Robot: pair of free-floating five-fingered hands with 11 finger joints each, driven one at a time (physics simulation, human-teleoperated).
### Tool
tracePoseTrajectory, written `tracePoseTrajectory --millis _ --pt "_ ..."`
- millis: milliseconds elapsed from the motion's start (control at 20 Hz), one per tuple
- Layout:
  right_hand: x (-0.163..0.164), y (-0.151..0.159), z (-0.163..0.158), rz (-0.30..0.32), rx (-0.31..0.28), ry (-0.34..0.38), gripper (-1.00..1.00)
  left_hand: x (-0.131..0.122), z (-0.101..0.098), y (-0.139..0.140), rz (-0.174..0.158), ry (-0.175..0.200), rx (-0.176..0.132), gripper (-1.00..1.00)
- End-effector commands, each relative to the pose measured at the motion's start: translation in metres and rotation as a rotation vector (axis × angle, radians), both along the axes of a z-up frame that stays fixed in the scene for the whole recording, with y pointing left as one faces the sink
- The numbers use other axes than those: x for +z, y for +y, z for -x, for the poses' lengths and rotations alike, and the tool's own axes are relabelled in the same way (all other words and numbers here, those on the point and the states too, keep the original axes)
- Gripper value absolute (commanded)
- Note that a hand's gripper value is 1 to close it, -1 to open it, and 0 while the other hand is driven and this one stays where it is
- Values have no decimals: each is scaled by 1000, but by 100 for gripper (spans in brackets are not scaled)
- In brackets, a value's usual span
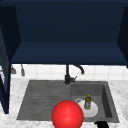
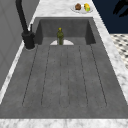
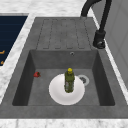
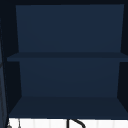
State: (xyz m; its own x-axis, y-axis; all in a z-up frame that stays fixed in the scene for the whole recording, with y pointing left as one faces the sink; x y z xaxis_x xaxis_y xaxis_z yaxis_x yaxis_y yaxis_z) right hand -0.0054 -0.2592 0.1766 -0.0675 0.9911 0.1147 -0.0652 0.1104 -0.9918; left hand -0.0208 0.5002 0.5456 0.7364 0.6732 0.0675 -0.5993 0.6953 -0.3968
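A dark blue wall cabinet [image 4: 67, 75] is seen open above, its shelves bare. Below it, the grey sink [image 1: 45, 100] is set into the marble counter [image 1: 118, 86], with a ribbed drainboard on the left and the basin on the right. A black faucet [image 1: 68, 75] is mounted at the far edge. A big red ball [image 1: 67, 115] is seen at the near edge. In the basin, a white plate [image 3: 57, 93] is lain flat, and a green bottle [image 3: 69, 80] is stood upright on it. The right robot hand [image 1: 101, 124] is glimpsed at the near right; its fingers cannot be made out.
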Motion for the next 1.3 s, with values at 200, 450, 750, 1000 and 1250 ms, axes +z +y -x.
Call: tracePoseTrajectory --millis 200,450,750,1000,1250 --pt "0 0 0 0 0 0 0 -7 -2 34 68 61 72 -100" --pt "0 0 0 0 0 0 0 -13 0 57 94 97 124 -100" --pt "0 0 0 0 0 0 0 -45 20 91 166 121 144 -100" --pt "0 0 0 0 0 0 0 -65 12 92 191 168 115 -100" --pt "0 0 0 0 0 0 0 -68 -1 89 219 260 106 -100"
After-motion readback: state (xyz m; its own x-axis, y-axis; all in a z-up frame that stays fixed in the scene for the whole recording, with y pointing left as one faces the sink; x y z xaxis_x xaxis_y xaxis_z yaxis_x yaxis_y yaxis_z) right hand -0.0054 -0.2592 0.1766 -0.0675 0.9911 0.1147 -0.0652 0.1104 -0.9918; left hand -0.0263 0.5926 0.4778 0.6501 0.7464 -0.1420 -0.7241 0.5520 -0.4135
